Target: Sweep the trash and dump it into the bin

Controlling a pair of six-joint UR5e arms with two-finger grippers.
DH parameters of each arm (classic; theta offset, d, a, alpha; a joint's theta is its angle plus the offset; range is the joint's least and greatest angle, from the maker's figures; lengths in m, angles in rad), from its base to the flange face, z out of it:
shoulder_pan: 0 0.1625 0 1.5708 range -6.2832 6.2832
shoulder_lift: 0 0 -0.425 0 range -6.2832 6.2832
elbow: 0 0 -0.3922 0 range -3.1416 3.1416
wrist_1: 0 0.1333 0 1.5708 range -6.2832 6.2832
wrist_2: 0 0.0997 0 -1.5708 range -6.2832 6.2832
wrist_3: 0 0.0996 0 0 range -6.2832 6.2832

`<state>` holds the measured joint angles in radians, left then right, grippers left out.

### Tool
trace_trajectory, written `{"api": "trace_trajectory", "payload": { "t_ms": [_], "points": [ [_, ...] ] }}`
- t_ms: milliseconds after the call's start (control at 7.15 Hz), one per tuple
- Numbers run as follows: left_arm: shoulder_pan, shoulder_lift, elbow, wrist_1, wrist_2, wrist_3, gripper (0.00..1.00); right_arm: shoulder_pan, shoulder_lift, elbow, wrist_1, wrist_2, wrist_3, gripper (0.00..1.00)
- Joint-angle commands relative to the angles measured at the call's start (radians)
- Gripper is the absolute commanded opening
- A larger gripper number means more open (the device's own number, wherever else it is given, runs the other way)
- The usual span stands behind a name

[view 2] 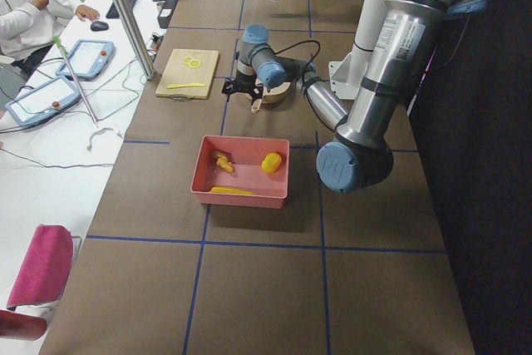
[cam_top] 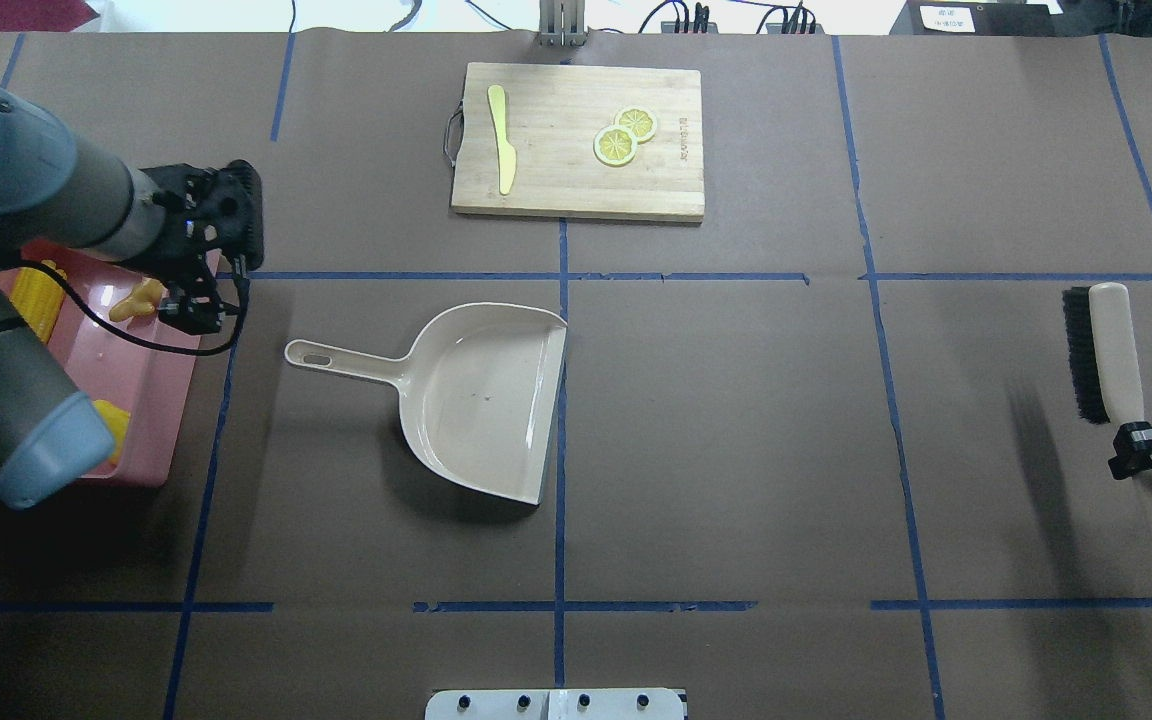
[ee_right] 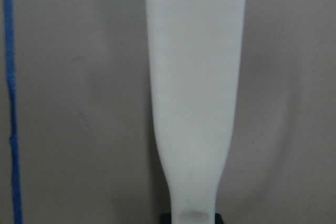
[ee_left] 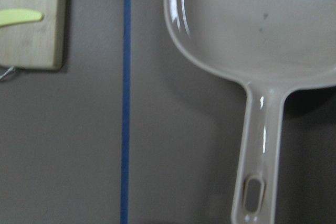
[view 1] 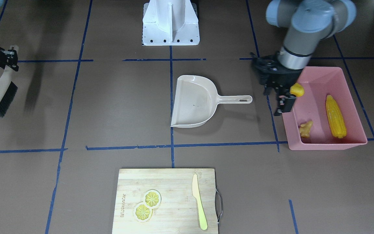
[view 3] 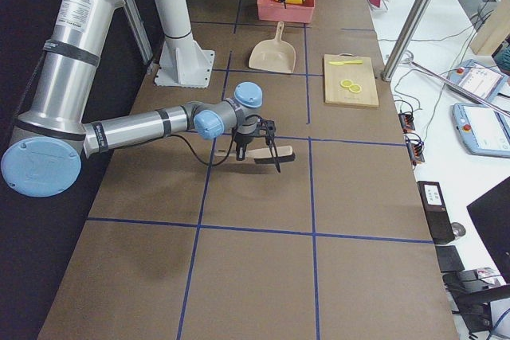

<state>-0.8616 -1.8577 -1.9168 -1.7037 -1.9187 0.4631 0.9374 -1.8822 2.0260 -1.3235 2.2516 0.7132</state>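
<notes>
The pink bin [view 1: 326,145] holds the corn cob [view 1: 335,116], the tan ginger root [view 1: 305,129] and the yellow potato-like lump [view 1: 296,90]. In the overhead view the bin [cam_top: 151,380] sits at the far left, partly under my left arm. My left gripper [view 1: 279,102] hangs over the bin's inner edge, beside the lump, and looks open and empty. The beige dustpan [view 1: 200,100] lies empty on the table, its handle toward the bin. My right gripper [cam_top: 1151,440] is shut on the handle of the black-bristled brush [cam_top: 1106,350], held above the table at the far side.
A wooden cutting board [cam_top: 576,140] at the table's far edge carries two lemon slices [cam_top: 624,137] and a pale yellow knife [cam_top: 502,150]. The robot's white base [view 1: 170,22] stands at the near middle edge. Blue tape lines cross the brown table.
</notes>
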Motion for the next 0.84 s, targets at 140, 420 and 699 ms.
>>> {"api": "trace_trajectory", "payload": {
  "t_ms": [140, 420, 699],
  "points": [
    [-0.203, 0.104, -0.004, -0.007, -0.101, 0.041, 0.99, 0.001, 0.015, -0.108, 0.000, 0.142, -0.067, 0.11],
    [-0.223, 0.114, -0.005, -0.005, -0.100, 0.045, 0.99, 0.001, 0.080, -0.147, 0.001, 0.151, -0.067, 0.17],
    [-0.238, 0.133, -0.007, -0.010, -0.102, 0.046, 0.99, 0.001, 0.083, -0.154, 0.003, 0.148, -0.067, 0.21]
  ]
}}
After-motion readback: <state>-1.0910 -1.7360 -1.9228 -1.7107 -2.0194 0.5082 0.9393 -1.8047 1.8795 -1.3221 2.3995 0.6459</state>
